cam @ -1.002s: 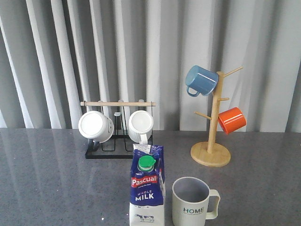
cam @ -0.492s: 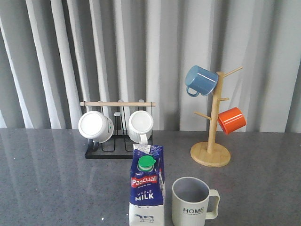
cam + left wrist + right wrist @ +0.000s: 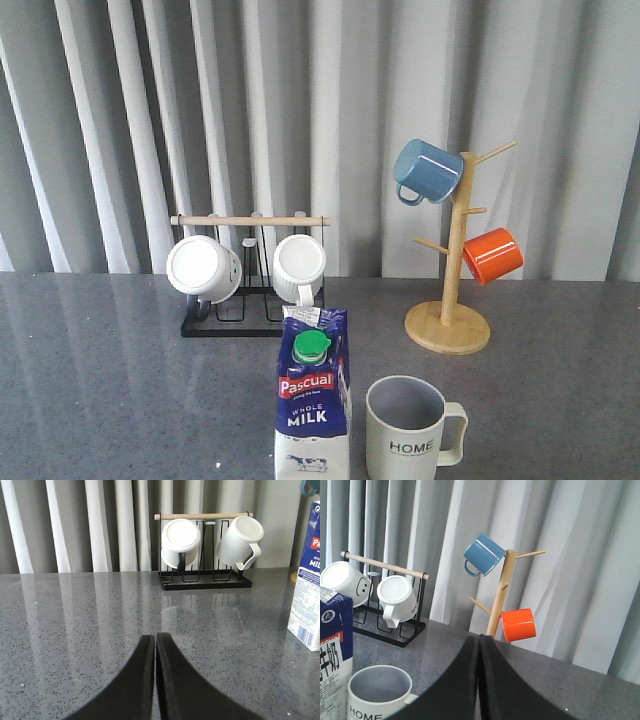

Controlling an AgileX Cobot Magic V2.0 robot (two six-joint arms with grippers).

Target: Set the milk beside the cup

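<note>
The milk [image 3: 313,395], a blue and white carton with a green cap and red "Pascual" band, stands upright at the table's front middle. The cup [image 3: 404,428], a cream mug lettered "HOME", stands just right of it, a small gap between them, handle to the right. The milk also shows in the left wrist view [image 3: 306,575] and the right wrist view [image 3: 334,645]; the cup shows in the right wrist view [image 3: 376,695]. My left gripper [image 3: 155,637] is shut and empty over bare table. My right gripper [image 3: 480,637] is shut and empty. Neither gripper shows in the front view.
A black rack [image 3: 245,320] with a wooden bar holds two white mugs at the back, behind the milk. A wooden mug tree [image 3: 450,300] at the back right carries a blue mug [image 3: 428,172] and an orange mug [image 3: 493,255]. Grey curtains hang behind the dark speckled table [image 3: 100,380].
</note>
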